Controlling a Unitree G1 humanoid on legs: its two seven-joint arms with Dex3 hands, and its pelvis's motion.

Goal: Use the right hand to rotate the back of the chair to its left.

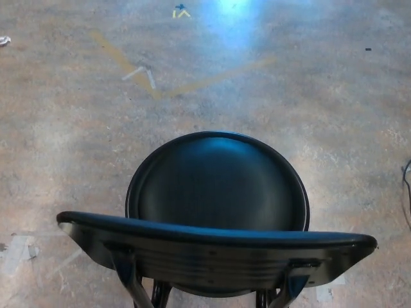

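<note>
A black chair (pixel 218 212) sits low in the middle of the head view, seen from behind and above. Its round, glossy seat (pixel 218 186) faces away across the floor (pixel 308 115), and its curved backrest (pixel 215 240) runs as a wide band across the bottom of the picture, nearest the camera, hiding the rear edge of the seat. Below the backrest, the frame struts and the tops of the legs (pixel 144 292) are cut off by the lower edge, so where they meet the floor cannot be seen.

Neither robot hand shows anywhere in the view (no arm or forearm either), so nothing touches the chair and whether either is released or clenched cannot be told.

The floor is mottled grey-brown concrete with a bright bluish glare (pixel 231 13) near the top. Faded yellow tape lines (pixel 160 80) cross it beyond the seat, and pale tape scraps (pixel 19 247) lie at lower left. A small yellow-and-blue mark (pixel 181 11) at the top is too small to read. A dark cable (pixel 406 186) is clipped by the right edge.
</note>
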